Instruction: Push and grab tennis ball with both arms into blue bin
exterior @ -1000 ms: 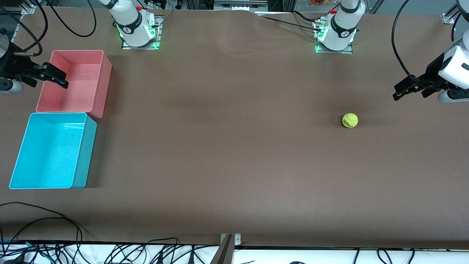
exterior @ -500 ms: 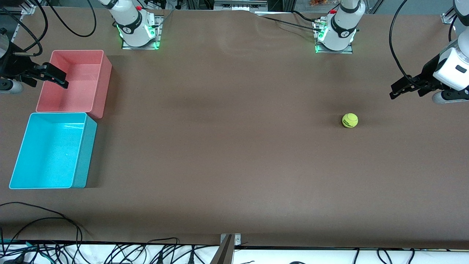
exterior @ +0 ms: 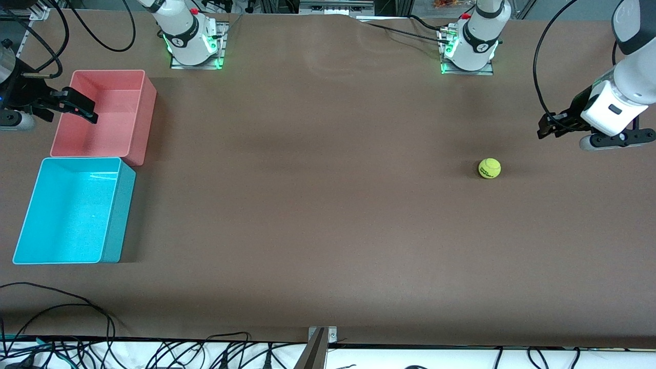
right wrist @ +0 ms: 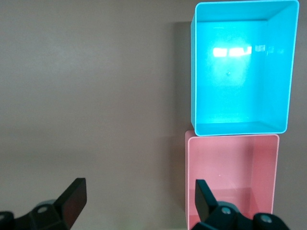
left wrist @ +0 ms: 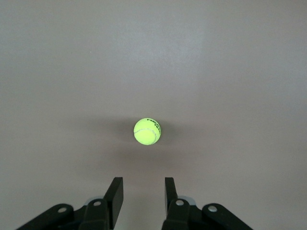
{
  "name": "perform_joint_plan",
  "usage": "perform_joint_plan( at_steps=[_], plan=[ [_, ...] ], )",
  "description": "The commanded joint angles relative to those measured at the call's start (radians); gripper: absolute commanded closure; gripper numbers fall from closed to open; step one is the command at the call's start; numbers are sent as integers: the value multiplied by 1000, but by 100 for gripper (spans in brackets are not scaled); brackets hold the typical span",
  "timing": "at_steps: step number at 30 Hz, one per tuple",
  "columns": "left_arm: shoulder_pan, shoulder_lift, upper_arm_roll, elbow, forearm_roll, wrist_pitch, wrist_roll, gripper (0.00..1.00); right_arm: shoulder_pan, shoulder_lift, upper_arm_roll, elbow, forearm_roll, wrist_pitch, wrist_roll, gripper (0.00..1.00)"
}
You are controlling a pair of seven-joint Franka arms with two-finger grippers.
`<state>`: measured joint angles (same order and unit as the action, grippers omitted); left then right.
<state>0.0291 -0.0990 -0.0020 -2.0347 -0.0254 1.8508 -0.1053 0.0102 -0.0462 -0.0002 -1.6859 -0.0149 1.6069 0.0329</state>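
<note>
We see both end effectors aloft, the tennis ball lying untouched.
Our left end effector (left wrist: 142,190), fingers narrowed and holding nothing, hovers over the counter (exterior: 328,205) near the tennis ball (exterior: 489,168) at the left arm's end. Our right end effector (right wrist: 139,197), spread wide, hangs over the pink bin (exterior: 102,113); the blue bin (exterior: 72,210) sits nearer the camera, touching it.

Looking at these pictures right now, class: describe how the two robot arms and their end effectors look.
Both arms are white with dark grey joints. Their bases glow green, each with a small red button. The left end effector and right end effector are black with two flat fingers. A black cable loops beside the left arm.
</note>
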Motion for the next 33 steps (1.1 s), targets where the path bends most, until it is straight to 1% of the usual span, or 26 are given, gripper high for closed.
perform_joint_plan(
  at_steps=[1, 4, 5, 9, 10, 11, 15, 16, 17, 18, 19, 20, 21, 22, 33],
  plan=[
    [15, -25, -6, -73, -13, 51, 29, 57, 4, 9, 0, 26, -8, -13, 4, 0],
    [15, -24, -6, -88, -13, 56, 29, 55, 4, 9, 0, 26, -7, -13, 2, 0],
    [15, -24, -6, -93, -13, 60, 29, 52, 4, 9, 0, 26, -7, -13, 2, 0],
    [23, -24, -6, -114, -11, 76, 27, 23, 4, 9, 0, 26, -7, -13, 2, 0],
    [26, -24, -6, -114, -11, 76, 29, 11, 4, 9, 0, 26, -7, -13, 2, 0],
    [29, -24, -6, -116, -13, 74, 29, 0, 4, 9, 0, 26, -7, -13, 2, 0],
    [34, -25, -4, -116, -8, 67, 32, 0, 4, 9, 0, 26, -7, -13, 4, 0],
    [34, -25, -4, -116, -8, 67, 42, 6, 4, 9, 0, 26, -7, -13, 2, 0],
    [34, -25, -4, -116, -8, 67, 59, 20, 4, 9, 0, 26, -7, -13, 2, 0],
    [34, -25, -4, -120, -5, 67, 97, 47, 4, 9, 0, 26, -7, -13, 2, 0],
    [34, -25, -4, -127, 4, 67, 140, 66, 4, 9, 0, 26, -7, -13, 2, 0],
    [34, -25, -4, -130, 34, 65, 204, 87, 4, 9, 0, 26, -7, -13, 2, 0],
    [34, -25, -4, -133, 54, 67, 240, 100, 4, 9, 0, 26, -7, -15, 2, 0],
    [34, -25, -4, -140, 65, 70, 268, 100, 4, 9, 0, 26, -7, -15, 4, 0],
    [43, -24, -4, -147, 70, 79, 268, 100, 4, 9, 0, 26, -7, -15, 2, 0]
  ],
)
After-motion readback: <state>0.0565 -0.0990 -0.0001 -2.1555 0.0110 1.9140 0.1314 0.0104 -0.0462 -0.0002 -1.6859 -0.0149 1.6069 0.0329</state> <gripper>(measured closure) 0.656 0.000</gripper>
